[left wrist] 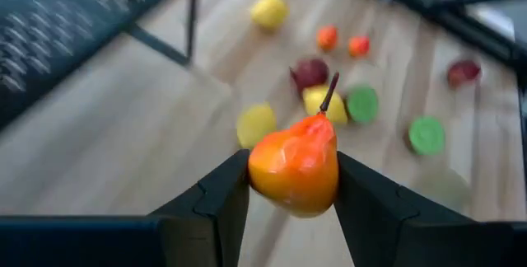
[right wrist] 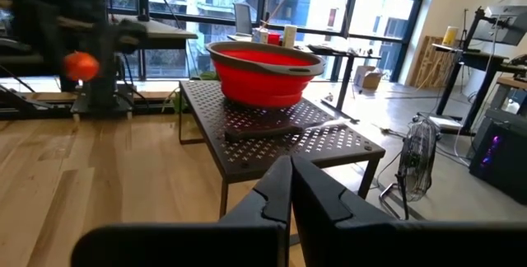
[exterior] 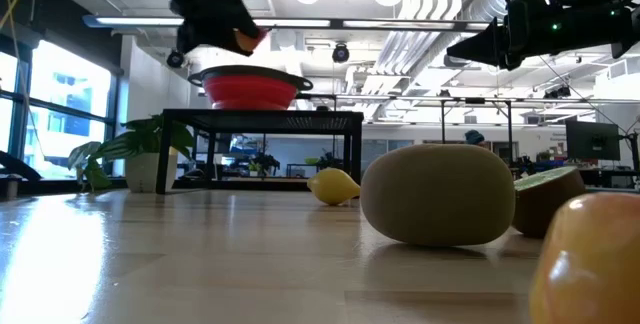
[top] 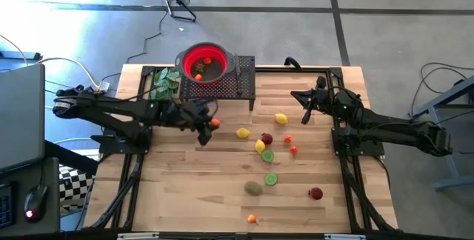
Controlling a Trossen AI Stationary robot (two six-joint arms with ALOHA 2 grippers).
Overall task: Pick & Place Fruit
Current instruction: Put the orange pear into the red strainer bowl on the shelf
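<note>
I am holding an orange pear-shaped fruit [left wrist: 295,170] in my left gripper [left wrist: 292,186], fingers [left wrist: 221,199] pressing its two sides, jaws about half apart, stem pointing away from me. I am carrying it above the wooden table [top: 185,195], clear of the boards. Beyond my fingertips the other fruits [left wrist: 329,102] are lying scattered on the wood. The red bowl [top: 202,62] is sitting on a black perforated stand [top: 241,84] just beside my gripper. My right gripper [right wrist: 290,186] is waiting well apart, fingers pressed together and empty.
</note>
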